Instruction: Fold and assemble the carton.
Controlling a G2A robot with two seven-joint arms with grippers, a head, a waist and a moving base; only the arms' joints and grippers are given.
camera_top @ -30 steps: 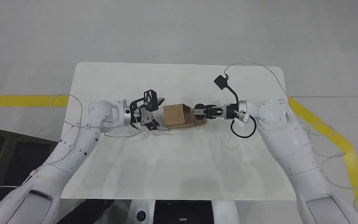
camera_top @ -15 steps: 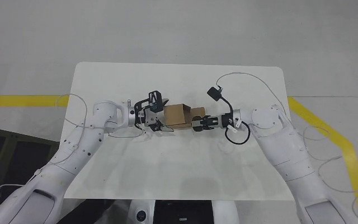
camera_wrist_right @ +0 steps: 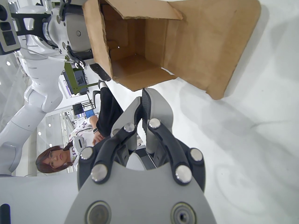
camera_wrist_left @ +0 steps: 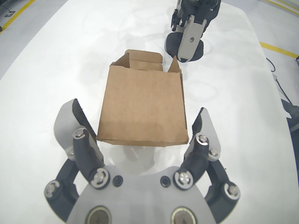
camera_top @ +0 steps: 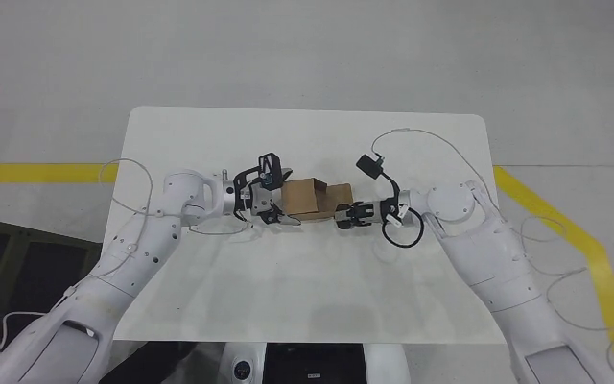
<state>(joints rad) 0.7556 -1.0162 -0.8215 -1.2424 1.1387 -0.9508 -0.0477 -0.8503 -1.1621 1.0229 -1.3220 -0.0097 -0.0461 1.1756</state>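
Carton (camera_top: 305,197) lying between the two claws, mid-table (camera_top: 288,288).
The left wrist view shows the left gripper (camera_wrist_left: 139,107) spread wide, one finger at each side of the carton's closed end. The right wrist view shows the hollow inside with flaps standing out, and the right gripper (camera_wrist_right: 143,94) pressed together on nothing, just beside one flap (camera_wrist_right: 140,71).
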